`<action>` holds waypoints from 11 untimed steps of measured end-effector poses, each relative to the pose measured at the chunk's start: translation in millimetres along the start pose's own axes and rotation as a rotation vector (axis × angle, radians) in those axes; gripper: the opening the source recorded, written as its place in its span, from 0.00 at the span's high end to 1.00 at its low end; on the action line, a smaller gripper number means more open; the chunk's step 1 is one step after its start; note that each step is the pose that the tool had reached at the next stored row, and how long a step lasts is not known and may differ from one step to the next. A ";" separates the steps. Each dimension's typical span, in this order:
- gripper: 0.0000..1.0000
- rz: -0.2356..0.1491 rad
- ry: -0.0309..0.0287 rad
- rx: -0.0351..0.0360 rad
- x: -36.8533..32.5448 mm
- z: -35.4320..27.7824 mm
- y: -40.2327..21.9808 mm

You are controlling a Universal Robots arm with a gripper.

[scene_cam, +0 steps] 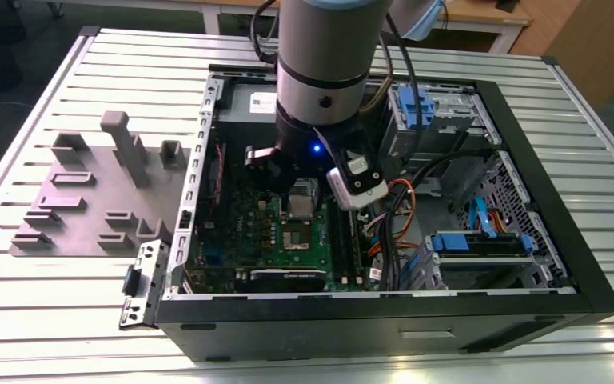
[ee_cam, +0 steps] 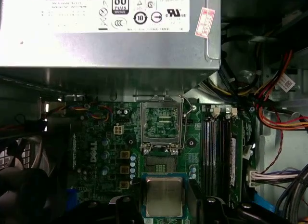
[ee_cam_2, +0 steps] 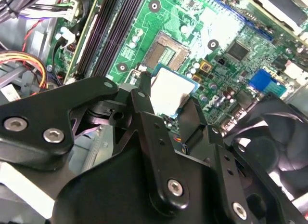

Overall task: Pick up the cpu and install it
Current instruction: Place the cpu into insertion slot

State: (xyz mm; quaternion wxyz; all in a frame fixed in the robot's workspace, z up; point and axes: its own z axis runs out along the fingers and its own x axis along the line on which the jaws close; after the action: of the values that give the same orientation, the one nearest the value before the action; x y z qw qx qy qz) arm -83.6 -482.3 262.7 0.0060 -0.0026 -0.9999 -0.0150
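The cpu (ee_cam_2: 169,89), a small flat square chip with a silvery top and a thin pale rim, is held between the black fingers of my gripper (ee_cam_2: 168,98), which is shut on it. It hangs just above the green motherboard (ee_cam: 96,151), a short way from the open socket (ee_cam: 161,161). The socket's silver hinged frame (ee_cam: 161,120) stands raised. In the first wrist view the cpu (ee_cam: 163,195) sits level between the fingers (ee_cam: 122,204). In the exterior view the gripper (scene_cam: 301,192) is lowered inside the open computer case (scene_cam: 542,264), above the socket (scene_cam: 297,238).
A grey power supply box with a white label (ee_cam: 106,36) lies just beyond the socket. Memory sticks (ee_cam: 219,147) run along one side of it, with cable bundles (ee_cam: 276,94) past them. A black fan (ee_cam_2: 269,147) is close to the gripper. A grey fixture plate (scene_cam: 93,192) lies at the exterior view's left.
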 end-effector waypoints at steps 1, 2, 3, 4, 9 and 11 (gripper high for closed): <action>0.53 0.001 -0.0001 -0.0001 -0.7 2.0 -0.4; 0.53 0.001 -0.0001 0.0000 -1.5 3.8 -0.8; 0.53 0.002 -0.0001 0.0000 -2.2 5.5 -1.3; 0.53 0.003 -0.0001 -0.0001 -2.7 7.3 -1.8; 0.53 0.006 -0.0002 -0.0001 -3.7 16.3 -3.2; 0.53 0.007 -0.0003 -0.0002 -3.9 20.0 -3.5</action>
State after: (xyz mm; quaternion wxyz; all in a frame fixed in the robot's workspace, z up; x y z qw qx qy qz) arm -79.9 -485.2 242.6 0.0059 -0.0059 -0.9999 -0.0150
